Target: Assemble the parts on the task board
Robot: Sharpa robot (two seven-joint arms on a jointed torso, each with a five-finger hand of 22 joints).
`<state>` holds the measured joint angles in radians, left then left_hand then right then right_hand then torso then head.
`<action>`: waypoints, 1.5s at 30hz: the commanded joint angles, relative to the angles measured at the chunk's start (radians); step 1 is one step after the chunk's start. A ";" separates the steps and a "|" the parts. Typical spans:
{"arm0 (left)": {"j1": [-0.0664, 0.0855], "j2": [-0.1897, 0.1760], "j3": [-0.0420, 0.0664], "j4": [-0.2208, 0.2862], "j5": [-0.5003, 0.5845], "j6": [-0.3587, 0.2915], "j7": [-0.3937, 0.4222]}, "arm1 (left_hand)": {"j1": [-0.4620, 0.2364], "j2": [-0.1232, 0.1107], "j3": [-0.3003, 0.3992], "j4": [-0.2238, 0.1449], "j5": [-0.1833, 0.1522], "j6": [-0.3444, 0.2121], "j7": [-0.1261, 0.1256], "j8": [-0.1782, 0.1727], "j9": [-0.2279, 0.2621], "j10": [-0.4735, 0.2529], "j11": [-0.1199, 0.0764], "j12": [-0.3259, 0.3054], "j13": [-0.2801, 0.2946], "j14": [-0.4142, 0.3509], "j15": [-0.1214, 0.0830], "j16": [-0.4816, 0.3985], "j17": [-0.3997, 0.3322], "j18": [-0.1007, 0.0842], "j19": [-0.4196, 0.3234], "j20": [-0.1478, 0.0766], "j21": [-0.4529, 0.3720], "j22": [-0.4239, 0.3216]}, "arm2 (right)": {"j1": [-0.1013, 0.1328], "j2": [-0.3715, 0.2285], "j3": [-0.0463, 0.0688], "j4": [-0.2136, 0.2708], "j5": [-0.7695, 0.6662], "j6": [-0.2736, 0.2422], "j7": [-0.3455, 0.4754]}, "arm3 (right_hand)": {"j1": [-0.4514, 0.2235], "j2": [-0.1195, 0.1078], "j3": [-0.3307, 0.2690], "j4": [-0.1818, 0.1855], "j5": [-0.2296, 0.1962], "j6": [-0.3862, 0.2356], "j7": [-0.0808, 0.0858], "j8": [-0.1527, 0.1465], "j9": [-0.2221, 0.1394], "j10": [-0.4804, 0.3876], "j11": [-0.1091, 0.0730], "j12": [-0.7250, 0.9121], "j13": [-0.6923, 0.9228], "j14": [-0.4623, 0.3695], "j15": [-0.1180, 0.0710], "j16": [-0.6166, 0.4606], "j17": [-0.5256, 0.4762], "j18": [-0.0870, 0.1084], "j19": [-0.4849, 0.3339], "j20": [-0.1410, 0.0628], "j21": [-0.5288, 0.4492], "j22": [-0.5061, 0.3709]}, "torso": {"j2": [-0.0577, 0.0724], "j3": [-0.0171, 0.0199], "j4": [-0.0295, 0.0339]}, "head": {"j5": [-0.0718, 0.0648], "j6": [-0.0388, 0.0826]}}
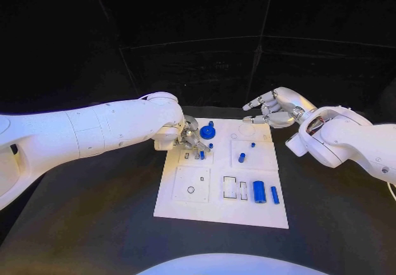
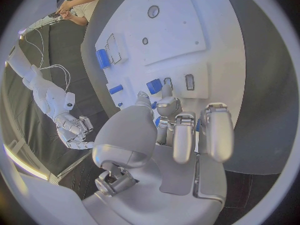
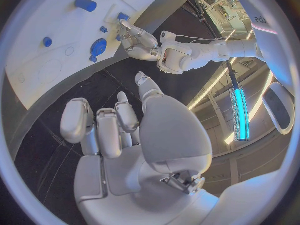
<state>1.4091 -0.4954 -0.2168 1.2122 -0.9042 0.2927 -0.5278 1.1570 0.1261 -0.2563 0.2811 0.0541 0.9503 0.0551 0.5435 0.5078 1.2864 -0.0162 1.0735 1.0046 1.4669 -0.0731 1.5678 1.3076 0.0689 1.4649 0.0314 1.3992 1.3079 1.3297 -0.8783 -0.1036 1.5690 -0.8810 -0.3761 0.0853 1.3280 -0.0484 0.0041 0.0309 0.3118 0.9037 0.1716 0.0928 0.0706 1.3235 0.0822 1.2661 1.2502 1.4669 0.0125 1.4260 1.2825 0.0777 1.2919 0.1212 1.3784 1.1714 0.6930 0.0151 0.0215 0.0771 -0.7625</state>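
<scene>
The white task board [image 1: 186,203] lies mid-table. My left hand [image 1: 190,136] is over the board's far left part. Its thumb and a fingertip [image 2: 167,92] are close to a small blue part [image 1: 201,154] [image 2: 154,86] that stands on the board beside two narrow slots. A round blue part [image 1: 207,132] sits right next to that hand. My right hand [image 1: 274,109] hovers above the board's far right corner with its fingers apart and nothing in them. A blue cylinder [image 1: 259,191] and a thin blue peg [image 1: 274,195] lie near the board's right front.
Two more small blue pieces [image 1: 242,157] [image 1: 252,144] rest on the board's right half. Rectangular slots [image 1: 230,187] and a round hole [image 1: 190,189] are open in the front half. Bare black table [image 1: 99,217] surrounds the board.
</scene>
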 commanded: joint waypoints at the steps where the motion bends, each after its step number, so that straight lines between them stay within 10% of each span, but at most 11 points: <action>1: 0.001 0.003 0.000 -0.001 -0.008 0.023 -0.009 | 0.012 -0.002 0.001 -0.005 -0.003 -0.007 0.000 0.008 0.003 0.001 0.000 0.007 0.001 0.104 -0.007 0.003 0.263 -0.020 0.037 -0.006 0.007 0.027 | 0.002 0.002 0.001 -0.001 0.002 0.007 -0.001 | 0.005 0.004 -0.006 -0.002 0.006 -0.008 -0.001 0.005 0.000 -0.005 0.001 -0.006 -0.001 0.040 -0.005 -0.004 -0.001 0.011 -0.008 -0.002 -0.005 -0.001 | 0.000 0.0006 0.0012 | 0.000 -0.001; 45: 0.000 0.035 -0.001 -0.023 -0.008 0.038 -0.011 | 0.130 0.004 0.082 -0.091 -0.002 -0.028 -0.004 0.036 0.052 -0.001 -0.004 0.019 0.009 0.104 -0.009 0.003 0.263 -0.021 0.033 -0.005 0.018 0.044 | 0.002 0.022 0.001 -0.014 0.001 0.019 -0.013 | 0.016 0.013 -0.009 -0.005 0.020 -0.006 -0.002 0.009 0.001 -0.003 0.000 -0.004 -0.002 0.040 -0.006 -0.008 -0.004 0.012 -0.009 -0.003 -0.009 -0.005 | 0.000 0.0007 0.0018 | -0.003 -0.009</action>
<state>1.4081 -0.4610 -0.2174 1.1905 -0.9072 0.3190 -0.5315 1.2775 0.1326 -0.1759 0.1952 0.0541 0.9320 0.0513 0.5744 0.5586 1.2863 -0.0161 1.0886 1.0121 1.4669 -0.0730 1.5678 1.3075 0.0538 1.4644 0.0319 1.4117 1.3076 1.3297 -0.8578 -0.1036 1.5544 -0.8811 -0.3658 0.0722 1.3385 -0.0378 0.0013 0.0282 0.3255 0.9037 0.1716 0.0968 0.0705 1.3236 0.0822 1.2662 1.2492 1.4669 0.0125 1.4223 1.2798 0.0776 1.2883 0.1175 1.3740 1.1677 0.6925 0.0155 0.0226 0.0731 -0.7709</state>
